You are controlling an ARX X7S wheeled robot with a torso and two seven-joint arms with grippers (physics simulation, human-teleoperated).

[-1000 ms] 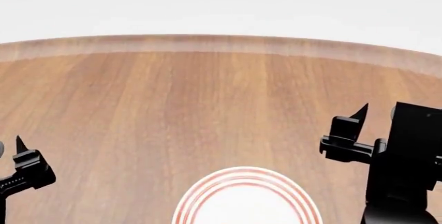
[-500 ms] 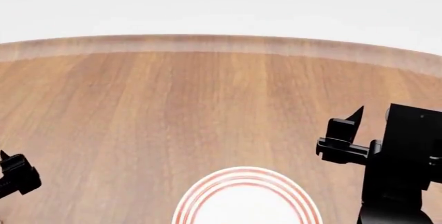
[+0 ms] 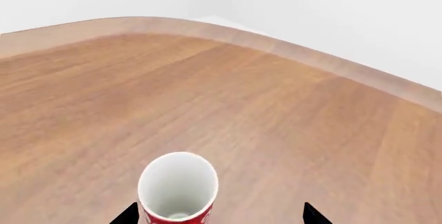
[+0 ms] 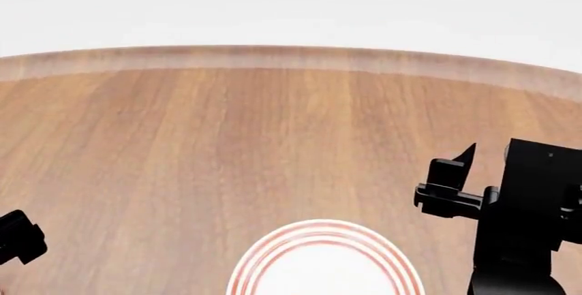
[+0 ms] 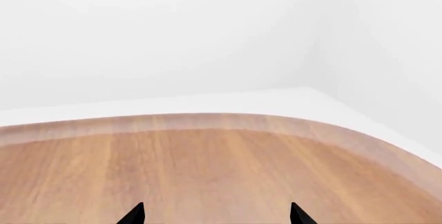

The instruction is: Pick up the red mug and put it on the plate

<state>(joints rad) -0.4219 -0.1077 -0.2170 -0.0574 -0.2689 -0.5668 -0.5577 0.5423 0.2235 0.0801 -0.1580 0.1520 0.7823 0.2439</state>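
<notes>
- Since a second ago, left gripper [image 4: 18, 235] dropped lower and outward, now low at head view's edge, left of plate [image 4: 323, 257].
- Spread wide in left wrist view, tips flanking red mug [image 3: 178, 188]; mug upright on table [image 3: 276, 120], nearer one tip, no contact seen.
- Judged: descent for the grasp under way, mug not yet held.
- Right gripper [image 5: 215, 214] wide, empty, right of plate, barely shifted.
</notes>
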